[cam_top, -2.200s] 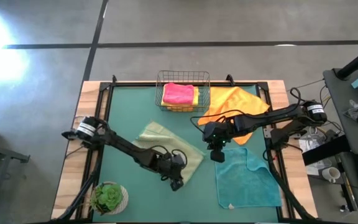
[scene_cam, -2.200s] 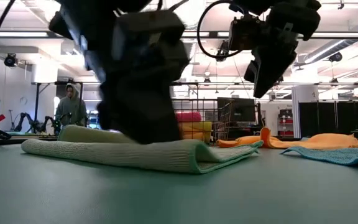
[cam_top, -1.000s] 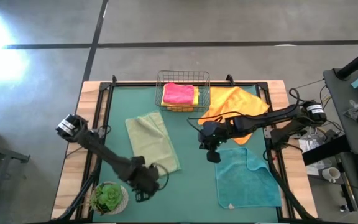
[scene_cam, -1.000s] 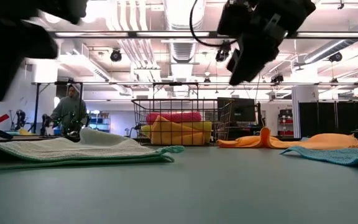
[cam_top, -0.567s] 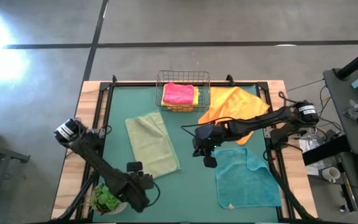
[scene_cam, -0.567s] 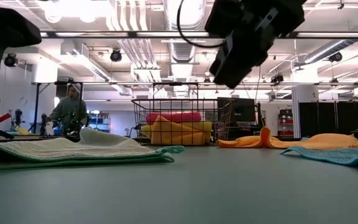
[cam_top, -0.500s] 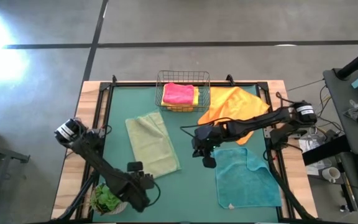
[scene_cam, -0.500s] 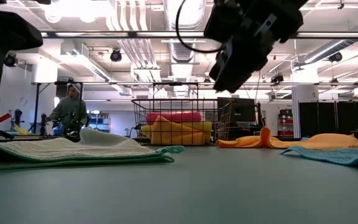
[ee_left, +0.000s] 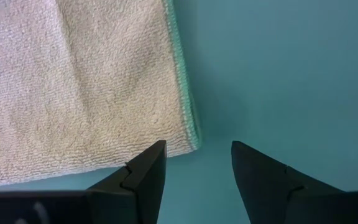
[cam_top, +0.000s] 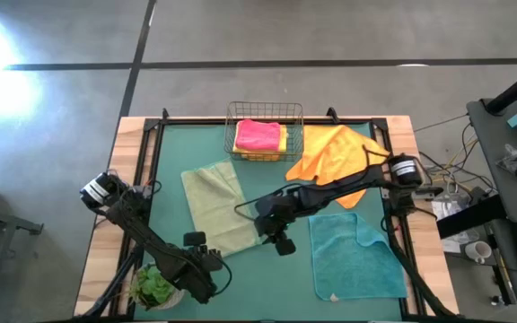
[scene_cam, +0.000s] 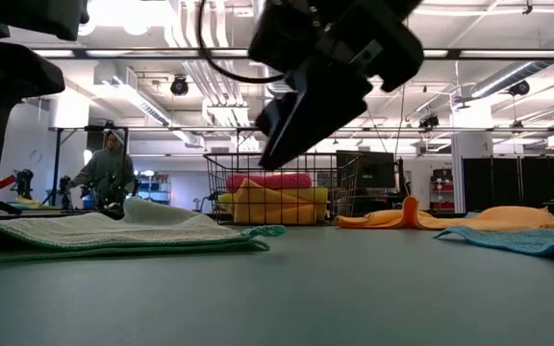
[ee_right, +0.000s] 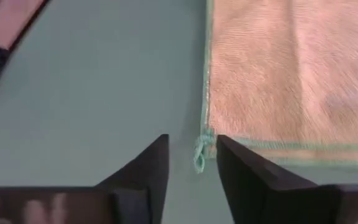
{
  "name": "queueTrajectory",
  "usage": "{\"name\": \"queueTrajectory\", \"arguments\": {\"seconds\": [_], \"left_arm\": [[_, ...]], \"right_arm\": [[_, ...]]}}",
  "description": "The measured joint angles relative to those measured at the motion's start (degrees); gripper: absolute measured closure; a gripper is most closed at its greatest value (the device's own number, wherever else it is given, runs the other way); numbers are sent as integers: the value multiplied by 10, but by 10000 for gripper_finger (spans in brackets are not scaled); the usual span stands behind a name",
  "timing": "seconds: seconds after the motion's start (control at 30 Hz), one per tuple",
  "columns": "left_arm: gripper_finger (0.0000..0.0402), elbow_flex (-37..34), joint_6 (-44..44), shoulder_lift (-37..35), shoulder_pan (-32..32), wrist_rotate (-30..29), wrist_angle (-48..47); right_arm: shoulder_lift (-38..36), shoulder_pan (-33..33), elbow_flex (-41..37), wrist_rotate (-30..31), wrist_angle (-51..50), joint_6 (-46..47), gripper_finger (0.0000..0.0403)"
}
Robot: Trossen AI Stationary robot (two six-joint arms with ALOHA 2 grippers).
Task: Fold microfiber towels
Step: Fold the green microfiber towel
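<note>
While the right gripper (cam_top: 279,240) hovers mid-table, its fingers stand apart and empty, just off the near right corner of the folded sage towel (cam_top: 220,208); the right wrist view shows that corner's loose hem thread between the fingers (ee_right: 244,171), which the high view doesn't resolve. Left gripper (ee_left: 195,163) sits by the near left edge, jaws apart, nothing held, over the mat (cam_top: 285,278) beside another corner of the sage towel. Teal towel (cam_top: 355,257) lies flat near the right edge. Orange towel (cam_top: 337,154) is crumpled toward the far right corner. Basket (cam_top: 265,115) at the far edge holds pink towel (cam_top: 258,135) over yellow towel (cam_top: 283,140), mostly hidden. Low view: a person (scene_cam: 107,171) beyond the table.
</note>
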Motion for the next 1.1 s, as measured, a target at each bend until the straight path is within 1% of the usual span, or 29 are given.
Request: {"name": "queueTrajectory", "arguments": {"seconds": [0.17, 0.33, 0.5, 0.73, 0.93, 1.0, 1.1], "left_arm": [[235, -21, 0, 0, 0, -10, 16], [235, -44, 4, 0, 0, -15, 50], [235, -66, 5, 0, 0, -40, 64], [235, -108, 5, -2, 3, -40, 107], [236, -117, 5, -3, 12, -37, 119], [244, -118, 5, -3, 16, -35, 121], [273, -118, 5, -2, 23, -32, 124]], "right_arm": [[46, 8, 79, 0, -99, -67, 231], [73, 7, 99, 1, -112, -74, 220], [100, 6, 102, 5, -90, -100, 225], [130, 7, 102, 45, -61, -104, 229], [144, 8, 106, 83, -61, -103, 238], [146, 8, 106, 91, -59, -93, 248], [148, 7, 106, 98, -51, -85, 273]]}}
